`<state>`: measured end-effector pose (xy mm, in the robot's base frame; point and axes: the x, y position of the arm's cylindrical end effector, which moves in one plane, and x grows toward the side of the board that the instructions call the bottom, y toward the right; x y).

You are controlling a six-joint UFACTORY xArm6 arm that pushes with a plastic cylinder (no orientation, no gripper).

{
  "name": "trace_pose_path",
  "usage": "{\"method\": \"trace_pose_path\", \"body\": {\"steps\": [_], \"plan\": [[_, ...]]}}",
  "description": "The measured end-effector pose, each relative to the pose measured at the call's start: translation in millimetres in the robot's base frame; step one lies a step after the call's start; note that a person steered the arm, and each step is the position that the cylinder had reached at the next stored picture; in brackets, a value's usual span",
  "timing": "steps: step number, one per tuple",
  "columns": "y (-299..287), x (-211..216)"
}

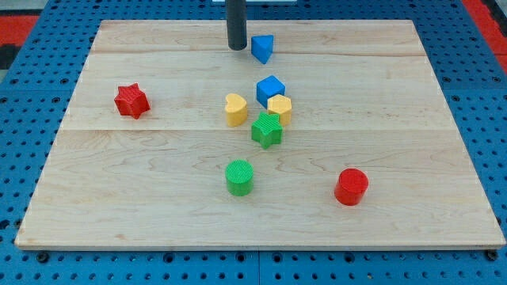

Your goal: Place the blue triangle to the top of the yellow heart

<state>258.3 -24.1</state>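
- Tip (pixel 237 48) just left of blue triangle (pixel 262 48), possibly touching.
- Bare rod, holding nothing.
- Yellow heart (pixel 235 110) below; triangle sits up-right of it.

No text, label, brand, number or sign can be read anywhere in the view. The desk (pixel 158 206) carries only bare wood grain, and the blocks on it show plain coloured faces with no marking.
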Motion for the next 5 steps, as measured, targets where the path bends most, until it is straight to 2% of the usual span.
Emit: {"method": "trace_pose_path", "body": {"steps": [1, 2, 3, 5], "plan": [[40.6, -32.8], [73.3, -39.6], [79.6, -19.7], [51.3, -12.0]]}}
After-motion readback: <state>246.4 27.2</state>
